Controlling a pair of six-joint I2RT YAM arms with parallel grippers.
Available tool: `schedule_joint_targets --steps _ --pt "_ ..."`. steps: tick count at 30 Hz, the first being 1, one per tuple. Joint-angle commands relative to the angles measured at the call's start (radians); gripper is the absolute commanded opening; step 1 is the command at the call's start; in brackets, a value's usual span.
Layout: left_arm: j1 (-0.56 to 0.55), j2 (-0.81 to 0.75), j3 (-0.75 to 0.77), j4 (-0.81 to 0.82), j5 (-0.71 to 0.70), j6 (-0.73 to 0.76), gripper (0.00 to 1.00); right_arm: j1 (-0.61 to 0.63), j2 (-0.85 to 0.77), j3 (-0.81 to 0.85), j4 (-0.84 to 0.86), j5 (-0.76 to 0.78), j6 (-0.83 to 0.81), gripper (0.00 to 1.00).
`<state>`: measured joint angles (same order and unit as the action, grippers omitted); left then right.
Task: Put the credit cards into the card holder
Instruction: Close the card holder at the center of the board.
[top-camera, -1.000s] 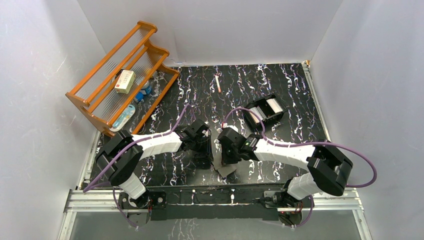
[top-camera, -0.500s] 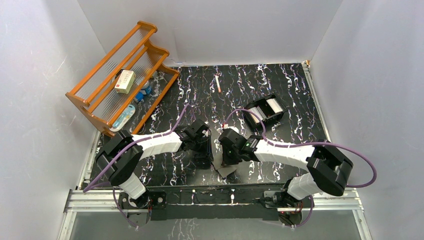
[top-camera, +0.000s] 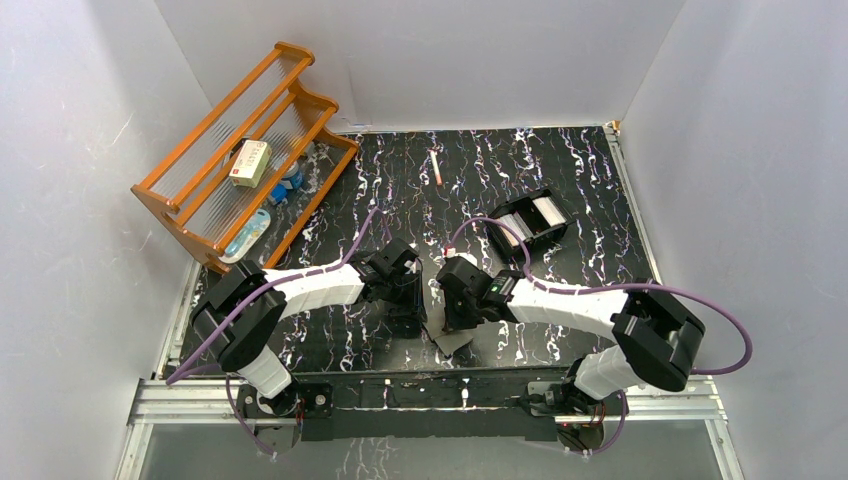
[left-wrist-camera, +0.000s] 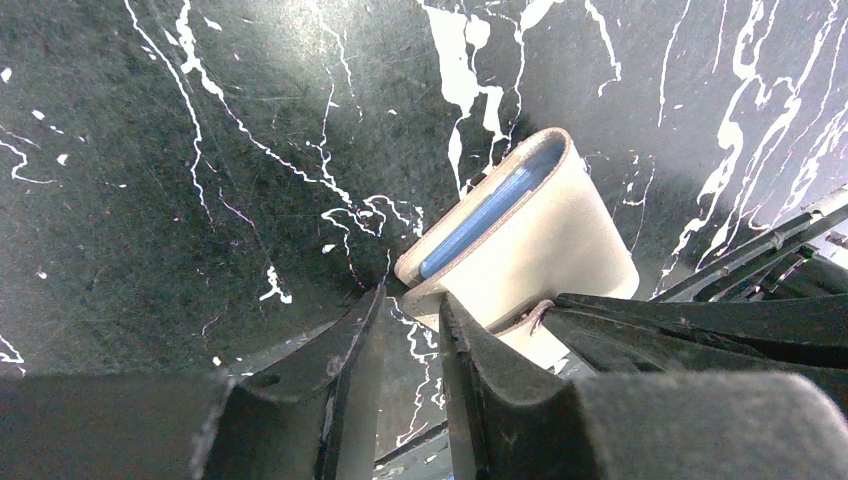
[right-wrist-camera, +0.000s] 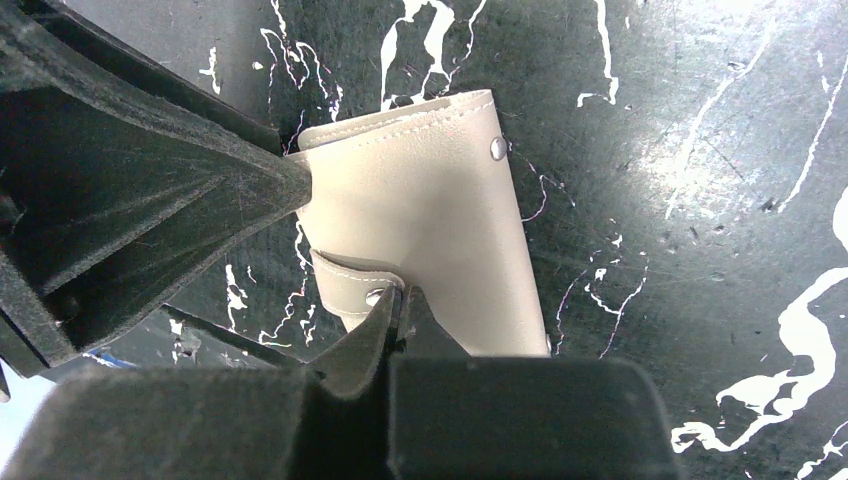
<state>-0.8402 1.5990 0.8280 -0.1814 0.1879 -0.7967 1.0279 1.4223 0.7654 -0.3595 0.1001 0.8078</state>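
Pinching its strap near-centre on the black marbled table, your right gripper faces the beige stitched folding card holder lengthwise; only your narrowly parted left gripper view shows blue lining, hold unclear.

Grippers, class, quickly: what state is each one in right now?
Left gripper: jaws narrowly apart, straddling the card holder's corner; a grip cannot be told.
Right gripper: shut on the card holder's snap strap.
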Motion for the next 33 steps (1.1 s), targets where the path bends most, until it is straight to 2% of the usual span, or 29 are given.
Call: schedule_joint_targets --steps 1,33 --pt "-0.008 -0.008 0.015 -0.053 -0.027 0.005 0.25 0.001 0.026 0.033 0.007 0.012 -0.010 0.00" --pt "-0.010 -0.007 0.018 -0.052 -0.025 0.005 0.25 0.001 -0.004 0.057 -0.012 0.030 -0.010 0.00"
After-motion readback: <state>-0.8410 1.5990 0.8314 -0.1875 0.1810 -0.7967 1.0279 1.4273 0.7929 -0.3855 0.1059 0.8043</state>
